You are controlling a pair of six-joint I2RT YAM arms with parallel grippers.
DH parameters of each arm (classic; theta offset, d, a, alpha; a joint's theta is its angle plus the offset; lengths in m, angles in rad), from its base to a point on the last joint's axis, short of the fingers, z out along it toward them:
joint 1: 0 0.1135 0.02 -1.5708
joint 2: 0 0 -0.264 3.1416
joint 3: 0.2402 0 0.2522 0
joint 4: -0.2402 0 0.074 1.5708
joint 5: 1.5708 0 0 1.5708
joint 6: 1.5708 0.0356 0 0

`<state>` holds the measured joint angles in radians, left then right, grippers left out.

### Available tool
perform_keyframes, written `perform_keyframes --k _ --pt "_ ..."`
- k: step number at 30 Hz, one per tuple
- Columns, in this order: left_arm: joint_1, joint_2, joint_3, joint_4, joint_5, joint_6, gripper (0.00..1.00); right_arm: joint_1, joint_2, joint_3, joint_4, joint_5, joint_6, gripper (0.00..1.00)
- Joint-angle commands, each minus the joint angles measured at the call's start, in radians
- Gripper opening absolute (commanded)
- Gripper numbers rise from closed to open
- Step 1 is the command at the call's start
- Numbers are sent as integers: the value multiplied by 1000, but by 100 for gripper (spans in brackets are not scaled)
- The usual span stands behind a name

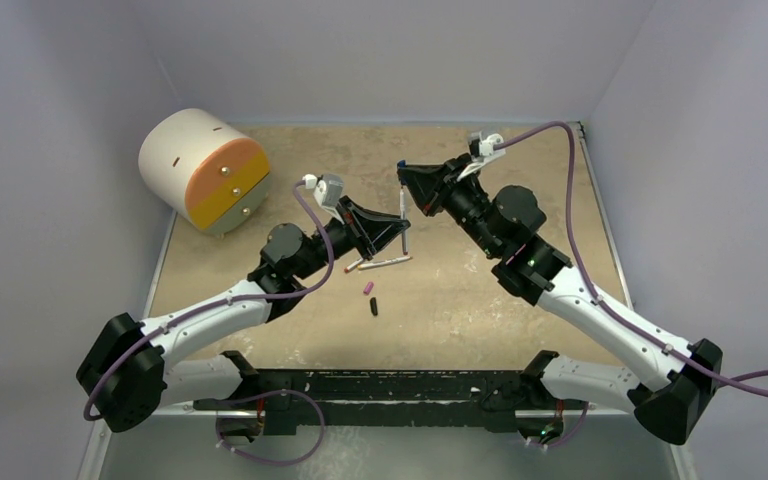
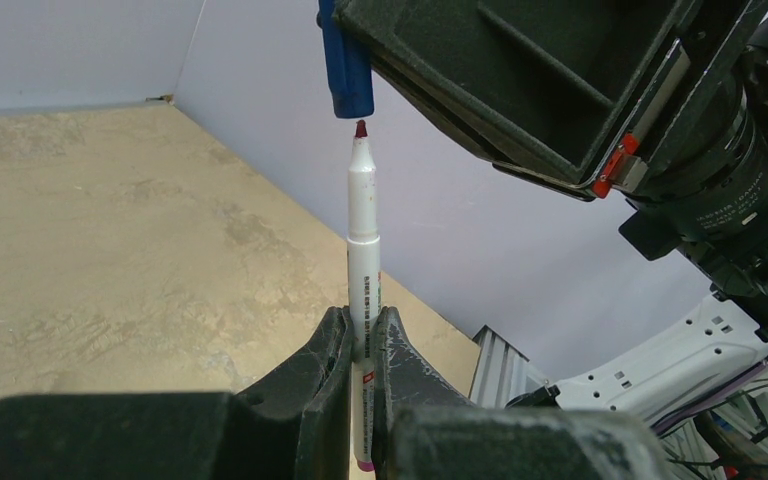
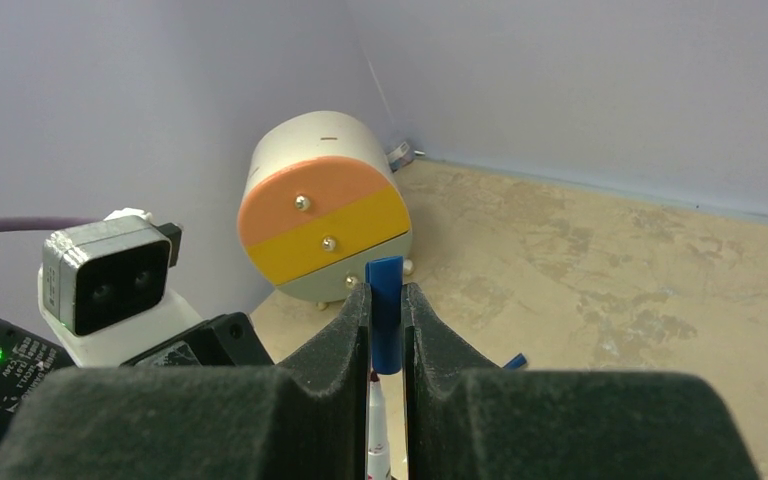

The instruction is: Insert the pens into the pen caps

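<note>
Blue cap (image 2: pixel 345 65) sits clamped between the closed fingers of your right gripper (image 3: pixel 386 310), hanging just above the dark red tip of the white pen (image 2: pixel 363 210). The two are roughly in line and a thin gap apart. Your left gripper (image 2: pixel 363 335) is shut tight on that pen's lower barrel, holding it upright in the wrist view, over the middle of the tan table (image 1: pixel 480 290). Just nearer you, two more pens (image 1: pixel 385 262) appear to lie at an angle to each other. A pink cap (image 1: pixel 368 288) and a black cap (image 1: pixel 374 306) lie close together, nearer still. A cream drum (image 1: pixel 205 170) with an orange and yellow face rests far left.
</note>
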<state>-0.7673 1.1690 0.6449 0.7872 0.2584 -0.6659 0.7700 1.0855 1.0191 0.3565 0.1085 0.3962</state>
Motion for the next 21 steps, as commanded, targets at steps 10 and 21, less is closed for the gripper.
perform_keyframes --k 10,21 --pt "-4 -20 33 38 3 15 0 -1 -37 -18 49 -24 14 0" --pt "-4 1 34 47 12 2 0 -1 -35 -10 60 -17 12 0"
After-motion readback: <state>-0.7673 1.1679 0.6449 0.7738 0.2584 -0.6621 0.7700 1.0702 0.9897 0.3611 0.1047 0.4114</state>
